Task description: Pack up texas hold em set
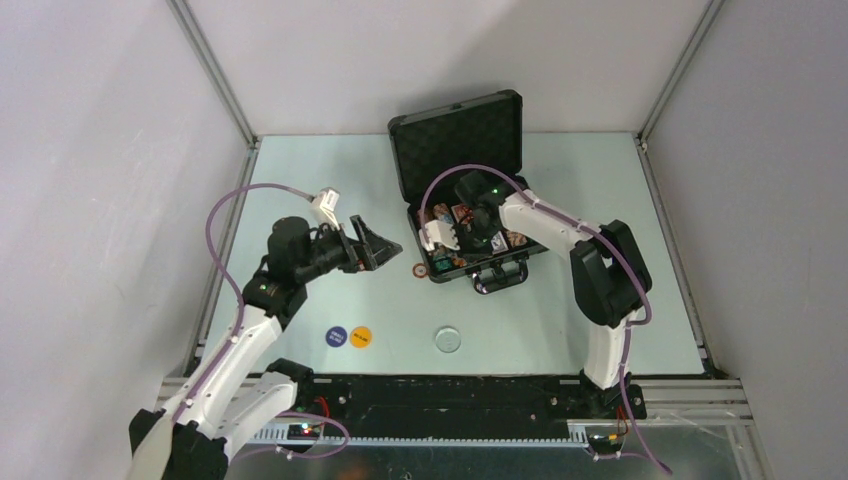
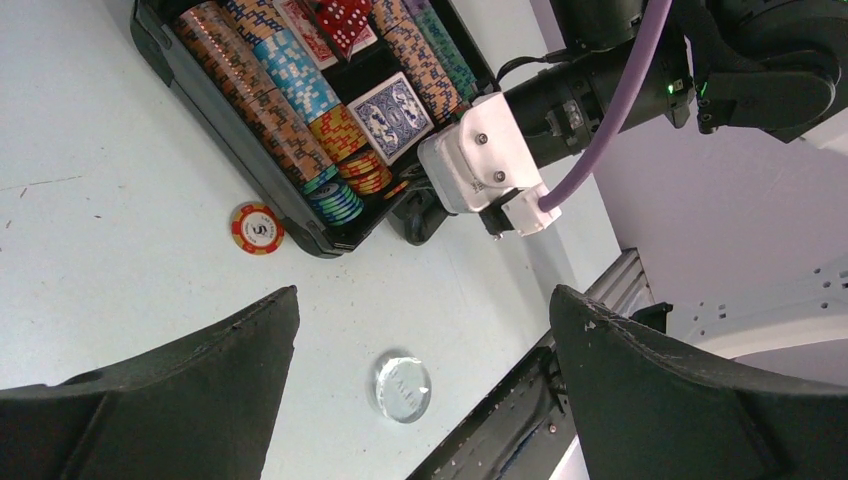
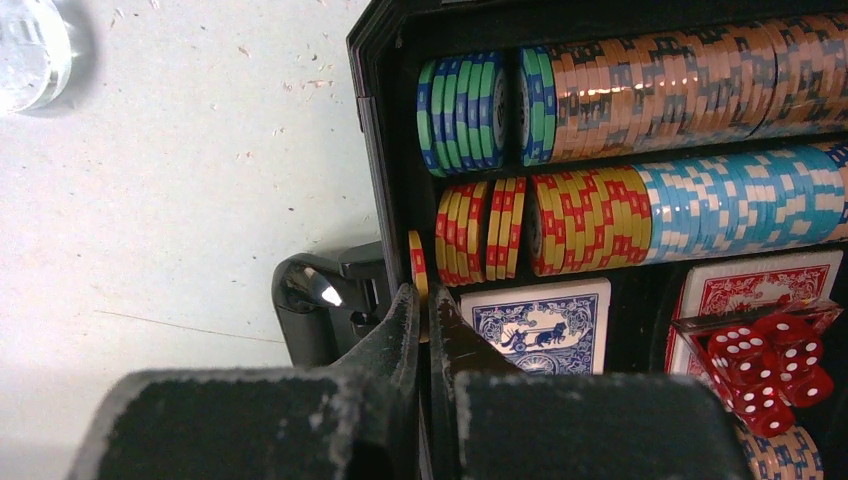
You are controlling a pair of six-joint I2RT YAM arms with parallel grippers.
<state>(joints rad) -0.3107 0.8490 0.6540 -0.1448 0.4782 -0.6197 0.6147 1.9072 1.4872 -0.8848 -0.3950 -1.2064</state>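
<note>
A loose chip (image 2: 257,228) lies flat on the desk (image 2: 100,150) just beside the case (image 2: 225,125) — thin, stiff and slick, so I'd pinch it across its rim. The left gripper (image 2: 425,290) hangs wide open, and the right gripper (image 3: 420,300) is closed at the case's chip rows.

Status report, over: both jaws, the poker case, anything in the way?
Left jaws open, empty. Right jaws shut on red-yellow chip at case edge. One loose chip beside case, nothing blocking.

Top centre, the open case (image 2: 215,125) holds rows of chips (image 2: 290,75). A loose chip (image 2: 257,228) lies just beside it, and a clear button (image 2: 402,387) sits lower centre.
</note>
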